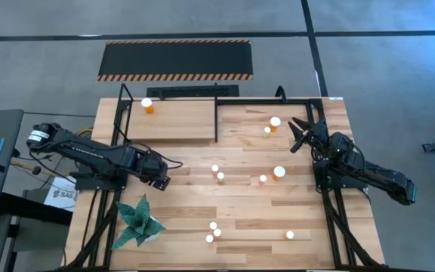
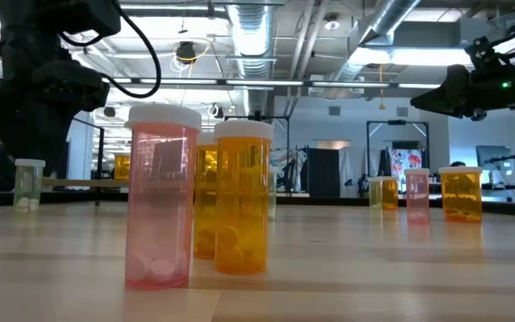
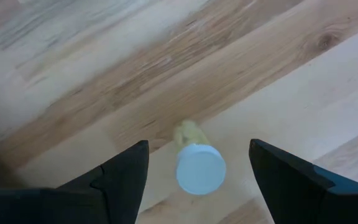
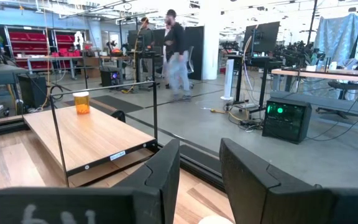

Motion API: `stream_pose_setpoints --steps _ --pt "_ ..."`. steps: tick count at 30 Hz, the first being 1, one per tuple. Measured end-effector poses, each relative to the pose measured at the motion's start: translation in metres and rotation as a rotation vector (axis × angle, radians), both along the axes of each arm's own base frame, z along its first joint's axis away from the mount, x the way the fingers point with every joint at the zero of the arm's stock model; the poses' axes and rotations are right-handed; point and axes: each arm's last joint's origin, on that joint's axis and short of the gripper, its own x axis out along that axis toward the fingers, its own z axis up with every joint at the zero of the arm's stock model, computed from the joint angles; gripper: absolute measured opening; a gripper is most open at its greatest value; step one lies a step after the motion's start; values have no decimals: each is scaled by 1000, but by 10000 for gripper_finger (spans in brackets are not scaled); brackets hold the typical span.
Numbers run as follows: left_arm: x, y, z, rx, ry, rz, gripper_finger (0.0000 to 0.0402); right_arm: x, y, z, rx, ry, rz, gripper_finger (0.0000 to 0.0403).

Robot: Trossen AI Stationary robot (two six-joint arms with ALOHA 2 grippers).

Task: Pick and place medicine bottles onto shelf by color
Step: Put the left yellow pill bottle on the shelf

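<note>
Yellow bottle stands between my wide-open left gripper fingers; if I come down crooked, I might tip it.

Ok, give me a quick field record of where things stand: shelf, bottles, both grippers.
shelf: shelf at the table's far side, one orange bottle standing on it
table: other bottles scattered on the tabletop, not yet shelved
left gripper: left gripper open, above a yellowish white-capped bottle that shows between its fingers
right gripper: right gripper partly open, empty, raised near the table's far right
</note>
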Motion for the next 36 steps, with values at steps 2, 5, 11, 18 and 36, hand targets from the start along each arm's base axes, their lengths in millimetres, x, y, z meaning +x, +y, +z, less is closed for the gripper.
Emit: stream_pose_setpoints --steps 2,5,11,18,36 --pt "0 -1 0 -1 0 2 264 0 0 0 0 0 0 137" --pt "0 -2 0 4 -2 0 264 0 0 0 0 0 0 138" --pt "1 -3 0 12 -10 6 264 0 0 0 0 0 0 138" --pt "6 -4 -11 28 55 -3 264 0 0 0 0 0 0 139" --pt "10 -6 -18 19 92 -82 197 0 0 0 0 0 0 137"
